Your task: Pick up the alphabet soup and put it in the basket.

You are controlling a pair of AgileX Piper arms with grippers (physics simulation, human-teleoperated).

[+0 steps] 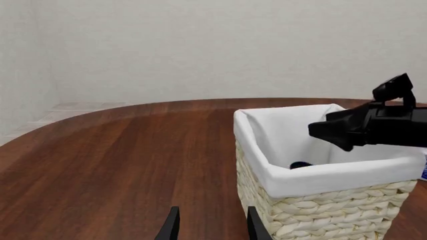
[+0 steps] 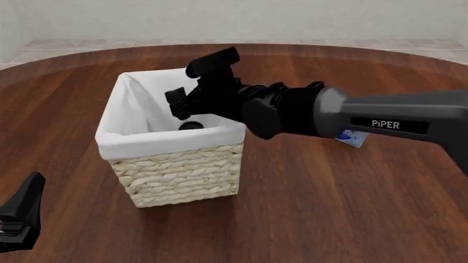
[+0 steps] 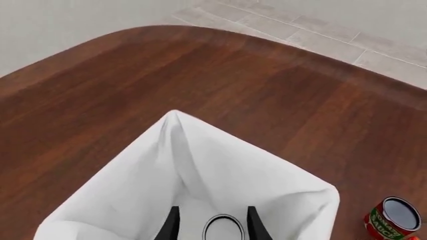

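- Left gripper [image 1: 210, 226] sits closest to the lens in its own wrist view. Its two dark fingers are spread apart with only bare wood between them, low over the desk [image 2: 329, 219] and just beside the basket's woven wall. In the front view it shows as a black shape at the near left corner, well apart from the other arm.
- Round brown wooden desk, carrying everything else.
- Right arm [image 2: 398, 121], grey with black joints, reaches in from the right and across the basket's near right rim.
- Basket [image 2: 183, 175], square cream wicker with white cloth folded over its rim, stands upright on the left half of the desk.
- Right gripper [image 2: 179, 107] hangs over the basket's opening, pointing down into it. Its fingers are parted and frame the can's top with a sliver of white cloth visible on each side; they do not appear to be pressing on the can.
- Alphabet soup [image 3: 222, 227] is inside the basket, down on the lining, its silver-grey top facing up between the right gripper's fingers. From the front view and the left wrist view only a dark bit of it peeks over the near rim.
- Red-and-green labelled can [image 3: 393, 220] stands upright on the desk outside the basket.
- Blue-and-white object [image 2: 352, 137], mostly hidden behind the right arm; what it is cannot be told.
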